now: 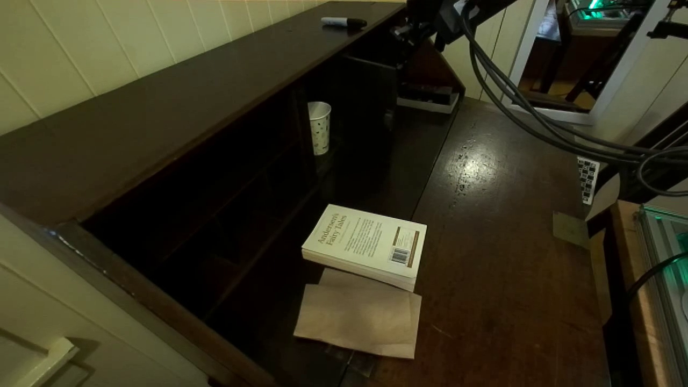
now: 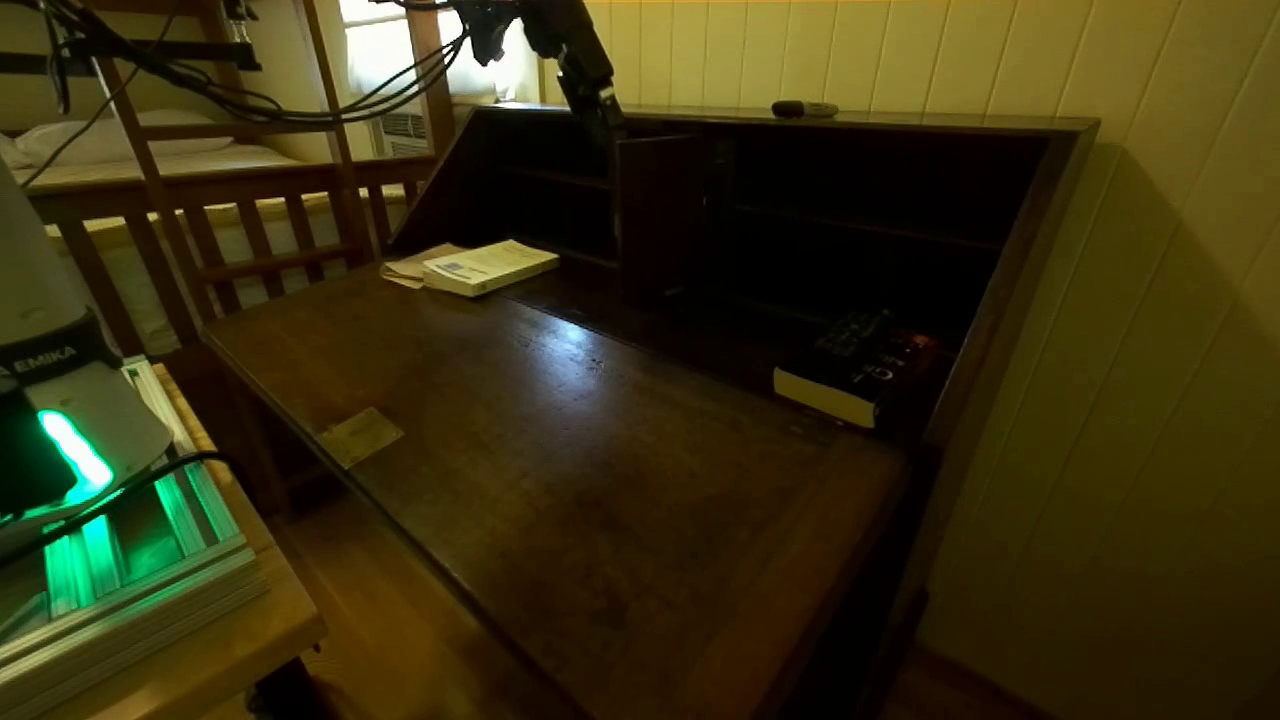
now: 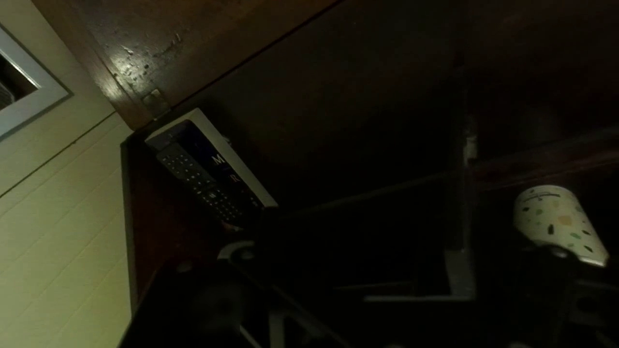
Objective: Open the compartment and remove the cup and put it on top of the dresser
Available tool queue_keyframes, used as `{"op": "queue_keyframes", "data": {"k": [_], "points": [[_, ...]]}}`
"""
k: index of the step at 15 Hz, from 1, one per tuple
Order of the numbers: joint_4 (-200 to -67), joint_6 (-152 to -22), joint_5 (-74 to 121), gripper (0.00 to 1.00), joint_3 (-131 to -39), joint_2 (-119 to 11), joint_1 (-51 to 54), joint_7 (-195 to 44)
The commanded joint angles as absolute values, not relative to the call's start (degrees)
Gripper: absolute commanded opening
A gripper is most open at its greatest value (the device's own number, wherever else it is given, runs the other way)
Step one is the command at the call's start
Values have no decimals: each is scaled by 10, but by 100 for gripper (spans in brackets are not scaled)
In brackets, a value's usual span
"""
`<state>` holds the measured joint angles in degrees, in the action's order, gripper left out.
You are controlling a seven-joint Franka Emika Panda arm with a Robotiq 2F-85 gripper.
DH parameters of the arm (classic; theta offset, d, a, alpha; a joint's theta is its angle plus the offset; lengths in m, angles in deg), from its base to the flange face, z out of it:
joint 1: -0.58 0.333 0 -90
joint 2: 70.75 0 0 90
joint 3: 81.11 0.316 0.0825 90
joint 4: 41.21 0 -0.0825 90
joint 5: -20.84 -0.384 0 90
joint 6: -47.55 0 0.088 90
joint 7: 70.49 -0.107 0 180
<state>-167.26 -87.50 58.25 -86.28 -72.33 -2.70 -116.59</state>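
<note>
- In an exterior view the arm (image 2: 40,260) stands pale at the left edge, cropped by the frame; the dark gripper (image 2: 604,116) drops in from the top, slanting down toward the dresser (image 2: 560,470).
- There its tip ends right at the upper corner of the door (image 2: 660,210), which stands swung out; whether they touch is too dark to judge. The door screens the inside of the cubby here, and a bed (image 2: 240,158) shows in this view alone.
- In an exterior view the cup (image 1: 320,129) stands upright inside the compartment (image 1: 329,157), its left side partly hidden by a divider, the door swung out beside it. The gripper hangs at the upper right, well apart from the cup, its dark parts merging.
- A marker (image 1: 344,22) lies on the dresser's top in both exterior views; the title of the pale book (image 1: 371,242), lying by some brown paper (image 1: 357,322), reads clearly only here.
- In the wrist view the gripper's fingers (image 3: 203,299) reach in from the bottom edge, spread wide apart. The right-hand one in the picture overlaps part of the cup; contact is unclear.
- Only this view clearly shows a remote (image 3: 198,179) lying on the black book (image 3: 209,150).
</note>
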Motion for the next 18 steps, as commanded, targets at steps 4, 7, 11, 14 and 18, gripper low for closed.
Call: {"op": "queue_keyframes", "data": {"k": [4,7,11,14,18], "points": [[-1689,-983,569,100,-867,-709,-42,-1154],[-1693,-1002,568,100,-872,-703,-47,-1151],[-1693,-985,572,100,-879,-708,-51,-1152],[-1693,-967,576,100,-883,-712,-55,-1156],[-1692,-946,579,100,-889,-718,-62,-1161]]}}
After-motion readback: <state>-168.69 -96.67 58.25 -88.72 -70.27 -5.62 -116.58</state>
